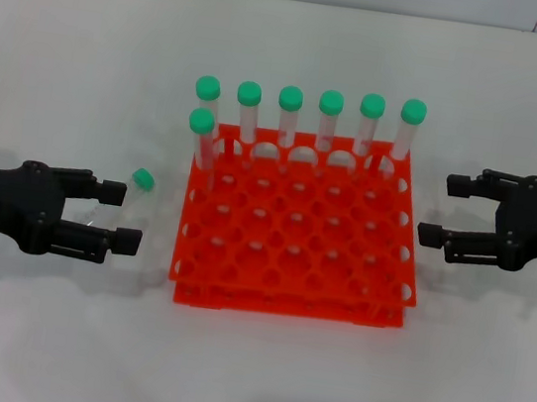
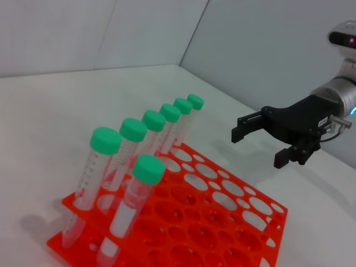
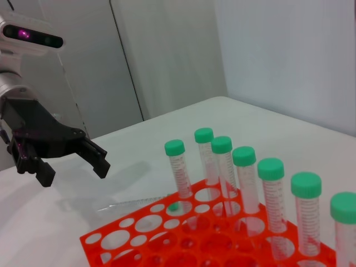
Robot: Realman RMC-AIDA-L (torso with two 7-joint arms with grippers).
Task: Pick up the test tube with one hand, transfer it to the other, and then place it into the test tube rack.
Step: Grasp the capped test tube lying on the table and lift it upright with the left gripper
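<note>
Head view: test tube (image 1: 127, 196) lies between open left claw (image 1: 119, 214) and rack (image 1: 297, 225).

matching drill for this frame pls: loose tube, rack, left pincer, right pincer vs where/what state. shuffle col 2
1. loose test tube
2. test tube rack
3. left pincer
4. right pincer

a. open, off the rack's right side, holding nothing
b. lying on the table left of the rack
c. seven capped tubes standing along its far edge and left corner
d. open, fingers well above the lying tube

Pairs: 1-b, 2-c, 3-d, 4-a
</note>
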